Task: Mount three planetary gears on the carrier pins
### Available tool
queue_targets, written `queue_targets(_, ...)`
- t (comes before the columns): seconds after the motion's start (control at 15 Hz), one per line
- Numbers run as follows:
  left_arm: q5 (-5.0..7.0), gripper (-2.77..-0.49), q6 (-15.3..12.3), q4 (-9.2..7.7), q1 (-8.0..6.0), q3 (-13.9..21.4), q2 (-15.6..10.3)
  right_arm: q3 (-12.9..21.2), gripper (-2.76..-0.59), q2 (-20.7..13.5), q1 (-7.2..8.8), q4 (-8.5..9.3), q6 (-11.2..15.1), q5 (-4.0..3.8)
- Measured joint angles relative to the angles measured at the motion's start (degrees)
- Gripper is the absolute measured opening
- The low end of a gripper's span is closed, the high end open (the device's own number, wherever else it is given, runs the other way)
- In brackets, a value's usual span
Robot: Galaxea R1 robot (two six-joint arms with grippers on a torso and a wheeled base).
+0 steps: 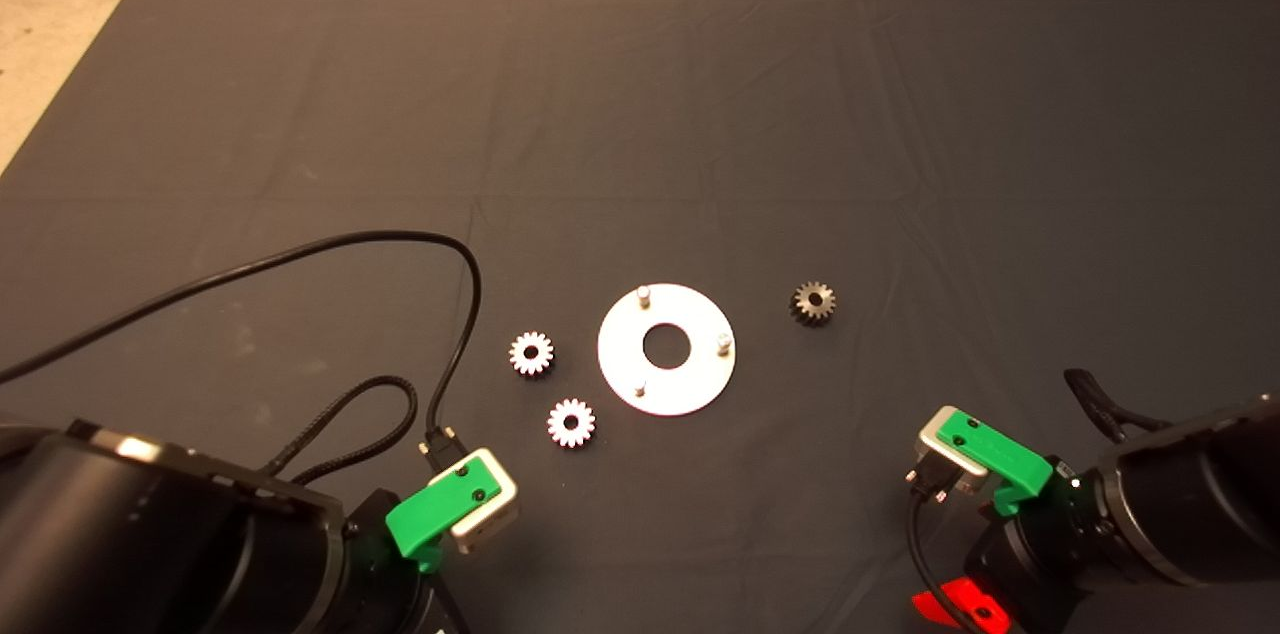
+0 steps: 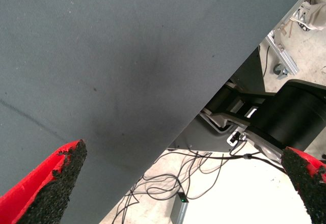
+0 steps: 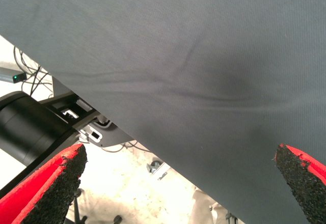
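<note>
The flat round silver plate point(image 1: 616, 354) with a central hole lies on the mat's near middle. Its three carrier pins point(image 1: 644, 294) point(image 1: 724, 344) point(image 1: 640, 391) stand bare. Two silvery planetary gears point(image 1: 531, 353) point(image 1: 571, 422) lie flat just left of the plate. A darker third gear point(image 1: 813, 302) lies to its right. My left gripper point(image 2: 178, 188) is parked at the lower left, open and empty, over the mat's edge. My right gripper point(image 3: 178, 183) is parked at the lower right, open and empty; one of its red fingers point(image 1: 962, 606) shows in the head view.
Black cables point(image 1: 400, 239) loop over the mat from the left arm, ending near the left gears. The dark mat point(image 1: 640, 114) reaches far beyond the plate. The wrist views show the mat's edge point(image 2: 214, 102), the robot's base point(image 2: 290, 117) and floor cables point(image 2: 168, 183).
</note>
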Motion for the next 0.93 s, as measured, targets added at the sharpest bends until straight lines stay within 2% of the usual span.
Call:
queue_targets(0.27,-0.11,-0.51,0.0,0.18,0.0,0.0,0.0,0.0,-0.6,2.1,0.13,0.0,0.1,0.13)
queue_targets(0.6,-0.05,-0.51,0.4,0.21,-0.01,0.0,0.0,0.0,-0.6,8.6,0.52,0.0,2.1,0.11)
queue_targets(0.67,-0.01,-0.5,1.1,0.21,-0.01,0.0,0.0,0.0,-0.6,10.1,0.5,-0.01,2.7,0.11)
queue_targets(0.8,0.69,-0.51,4.4,0.22,-0.04,0.0,0.0,0.0,-0.6,13.1,0.5,0.0,4.0,0.17)
queue_targets(0.93,2.43,-0.5,7.8,0.21,-0.63,0.0,0.0,0.0,-0.6,13.0,0.52,-0.02,4.1,0.33)
